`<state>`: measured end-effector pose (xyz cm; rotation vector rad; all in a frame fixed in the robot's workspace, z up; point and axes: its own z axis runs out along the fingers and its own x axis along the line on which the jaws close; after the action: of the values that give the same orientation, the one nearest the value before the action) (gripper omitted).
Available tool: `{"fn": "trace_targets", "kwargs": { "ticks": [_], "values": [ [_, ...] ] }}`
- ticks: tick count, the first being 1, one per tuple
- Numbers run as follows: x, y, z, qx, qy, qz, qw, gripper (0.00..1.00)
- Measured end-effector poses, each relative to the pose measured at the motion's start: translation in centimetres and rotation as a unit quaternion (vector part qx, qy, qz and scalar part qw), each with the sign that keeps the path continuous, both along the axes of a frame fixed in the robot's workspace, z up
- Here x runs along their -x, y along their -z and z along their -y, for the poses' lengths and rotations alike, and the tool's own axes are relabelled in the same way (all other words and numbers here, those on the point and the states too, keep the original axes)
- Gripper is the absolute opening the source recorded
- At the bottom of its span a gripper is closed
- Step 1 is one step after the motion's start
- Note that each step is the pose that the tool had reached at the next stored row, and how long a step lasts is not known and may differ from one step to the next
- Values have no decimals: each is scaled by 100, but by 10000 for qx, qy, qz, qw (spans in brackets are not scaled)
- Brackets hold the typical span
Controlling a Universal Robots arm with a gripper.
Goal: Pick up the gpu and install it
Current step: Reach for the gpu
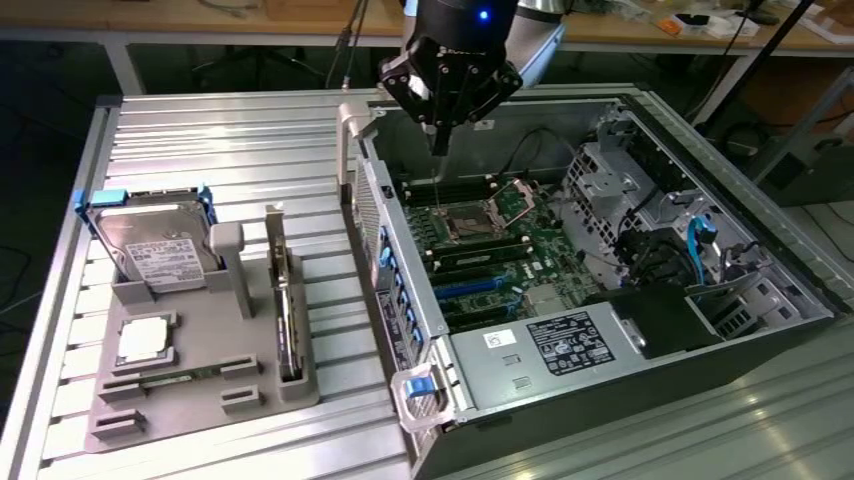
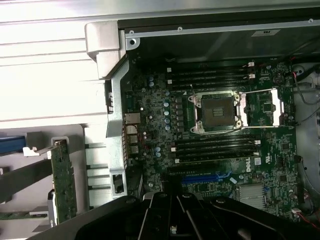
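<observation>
The gpu [image 1: 283, 300] stands on its edge in a slot of the grey holder [image 1: 200, 400], at the exterior view's left of the open computer case [image 1: 747, 350]. In the wrist view the gpu [image 2: 64, 180] shows as a thin green-edged card beside the case wall. My gripper [image 1: 438, 140] hangs over the case's far corner, above the motherboard [image 1: 494, 250], well apart from the gpu. Its fingers are shut together with nothing between them. In the wrist view the gripper [image 2: 172, 215] is a dark mass over the motherboard [image 2: 150, 105], near the blue card slot [image 2: 205, 177].
A silver hard drive [image 1: 150, 250] in a blue frame stands at the holder's far end. A processor chip [image 1: 144, 340] and a slim memory stick [image 1: 167, 378] lie on the holder. The motherboard's socket [image 2: 217, 112] stands open. Cables and drive cages [image 1: 654, 210] crowd the case's right side.
</observation>
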<state>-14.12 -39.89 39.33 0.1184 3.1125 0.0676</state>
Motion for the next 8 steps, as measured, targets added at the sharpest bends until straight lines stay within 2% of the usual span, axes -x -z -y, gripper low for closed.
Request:
{"fn": "trace_targets", "kwargs": {
  "ticks": [8],
  "values": [
    [159, 0, 3, -1, 0, 0, 10000, 11]
  ]
}}
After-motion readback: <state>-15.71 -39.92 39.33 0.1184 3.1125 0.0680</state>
